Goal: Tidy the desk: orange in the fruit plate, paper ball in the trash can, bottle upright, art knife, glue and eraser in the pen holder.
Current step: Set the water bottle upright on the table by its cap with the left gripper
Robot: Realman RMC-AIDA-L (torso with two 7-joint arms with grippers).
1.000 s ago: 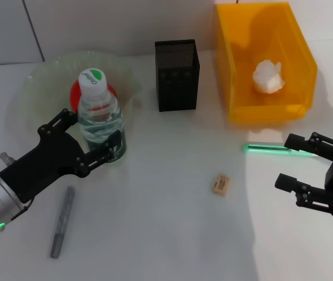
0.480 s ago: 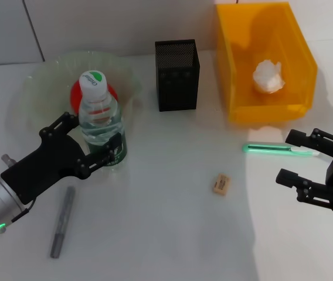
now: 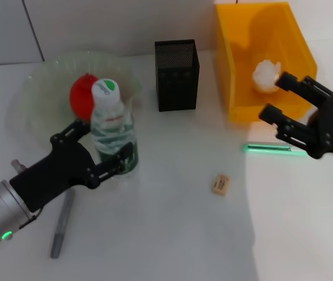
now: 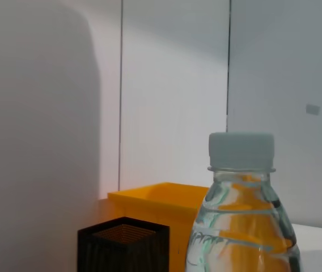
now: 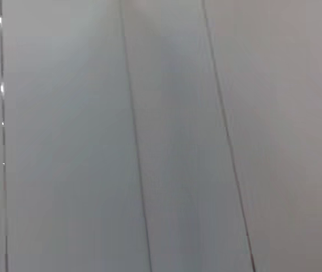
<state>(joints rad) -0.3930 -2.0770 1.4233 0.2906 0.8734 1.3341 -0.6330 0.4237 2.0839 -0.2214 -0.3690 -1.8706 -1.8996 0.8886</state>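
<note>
The bottle [image 3: 113, 126] stands upright on the desk just beside the fruit plate [image 3: 43, 93], the left gripper [image 3: 99, 153] clamped around its lower body. The orange [image 3: 82, 93] lies in the plate. The right gripper [image 3: 277, 97], fingers spread wide, hovers at the trash can [image 3: 234, 70] holding the paper ball [image 3: 264, 75].
</note>
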